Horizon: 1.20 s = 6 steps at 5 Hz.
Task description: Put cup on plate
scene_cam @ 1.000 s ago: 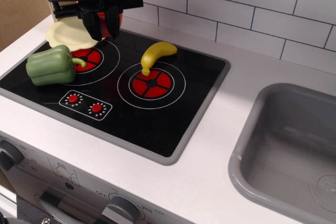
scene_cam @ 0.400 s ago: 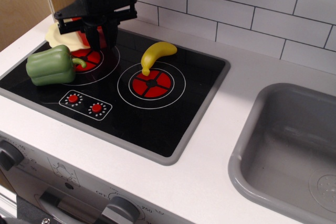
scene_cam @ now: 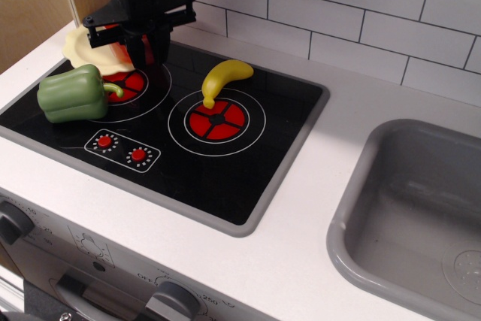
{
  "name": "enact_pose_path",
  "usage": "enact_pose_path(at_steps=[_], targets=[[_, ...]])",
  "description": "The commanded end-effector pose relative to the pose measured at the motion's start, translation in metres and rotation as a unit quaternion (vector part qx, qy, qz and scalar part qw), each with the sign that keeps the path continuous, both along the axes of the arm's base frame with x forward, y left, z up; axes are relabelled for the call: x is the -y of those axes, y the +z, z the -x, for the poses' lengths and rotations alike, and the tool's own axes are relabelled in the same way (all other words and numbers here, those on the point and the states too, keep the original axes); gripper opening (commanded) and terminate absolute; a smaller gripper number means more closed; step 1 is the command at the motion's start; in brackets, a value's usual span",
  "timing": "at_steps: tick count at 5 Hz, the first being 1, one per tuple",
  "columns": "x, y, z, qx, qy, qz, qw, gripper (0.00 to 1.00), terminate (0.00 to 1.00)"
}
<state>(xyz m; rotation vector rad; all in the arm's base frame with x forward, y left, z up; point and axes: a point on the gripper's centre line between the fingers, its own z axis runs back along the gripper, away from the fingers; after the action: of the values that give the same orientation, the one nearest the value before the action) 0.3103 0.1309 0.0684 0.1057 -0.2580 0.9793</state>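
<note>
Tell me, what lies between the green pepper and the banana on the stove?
In the only view, just bare black cooktop separates the green pepper from the banana, with the left burner's printed rings crossing it.

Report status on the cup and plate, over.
Claw low over the plate, fingers around the cup; grip state unclear. Cup at the plate's edge, mostly hidden. Green pepper sits close in front.

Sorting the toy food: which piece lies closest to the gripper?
The green pepper, left on the stove, just below the gripper. The yellow banana lies farther right, by the other burner.
</note>
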Motion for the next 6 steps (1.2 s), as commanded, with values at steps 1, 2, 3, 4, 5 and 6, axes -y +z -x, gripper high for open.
enact_pose_path(at_steps=[1, 2, 3, 4, 5, 6], targets=[[-0.018, 0.019, -0.004, 0.029, 0.018, -0.009, 0.9994, 0.00, 0.00], [-0.020, 0.019, -0.005, 0.031, 0.018, -0.008, 0.9993, 0.00, 0.00], [-0.020, 0.019, -0.003, 0.029, 0.018, -0.002, 0.9994, 0.00, 0.00], [-0.018, 0.016, -0.001, 0.025, 0.015, 0.000, 0.9996, 0.00, 0.00], [-0.014, 0.016, -0.001, 0.021, 0.017, -0.001, 0.9996, 1.00, 0.00], [-0.010, 0.018, 0.000, 0.025, 0.006, -0.018, 0.9995, 1.00, 0.00]])
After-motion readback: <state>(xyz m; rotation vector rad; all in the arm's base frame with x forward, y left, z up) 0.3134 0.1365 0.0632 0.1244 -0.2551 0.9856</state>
